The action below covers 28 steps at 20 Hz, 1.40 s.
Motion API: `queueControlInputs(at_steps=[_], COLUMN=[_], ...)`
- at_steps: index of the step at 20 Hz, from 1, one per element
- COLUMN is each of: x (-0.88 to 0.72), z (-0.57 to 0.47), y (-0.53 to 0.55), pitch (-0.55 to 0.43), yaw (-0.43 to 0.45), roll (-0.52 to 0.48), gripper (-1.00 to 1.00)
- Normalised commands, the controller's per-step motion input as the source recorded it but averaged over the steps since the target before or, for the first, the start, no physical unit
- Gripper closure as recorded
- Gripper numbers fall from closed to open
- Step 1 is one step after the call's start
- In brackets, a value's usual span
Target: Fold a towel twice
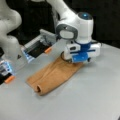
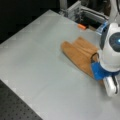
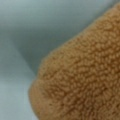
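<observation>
Towel (image 1: 53, 75) lies on the grey table (image 1: 95, 95), folded into a long narrow strip with a rolled lip at its near end in a front view. In both front views the gripper (image 1: 80, 59) is pressed down on the strip's far end; its fingers are hidden, so I cannot tell how wide they stand. The wrist view shows only brown terry (image 3: 82, 80) very close, over grey surface.

You see a plain tan-brown towel (image 1: 53, 75) on a pale grey table (image 1: 95, 95), under a white arm's blue-and-white gripper (image 1: 79, 60), with orange tabs (image 1: 48, 50) behind the towel.
</observation>
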Motion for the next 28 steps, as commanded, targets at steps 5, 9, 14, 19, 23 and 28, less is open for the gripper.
queueControlInputs(at_steps=[5,9,14,19,23,28], x=[0.03,0.02,0.01,0.0,0.06,0.19], z=[-0.16,-0.11,-0.11,-0.14,-0.17,-0.23], y=[-0.1,-0.06,-0.04,-0.02,0.0,0.07], pitch=[-0.072,-0.031,0.026,0.077,0.075,0.027], yaw=[-0.042,-0.046,-0.073,-0.089,-0.082,-0.063], roll=[0.036,0.014,-0.004,0.004,0.007,0.047], gripper=[-1.0,1.0,1.0,1.0,1.0,1.0])
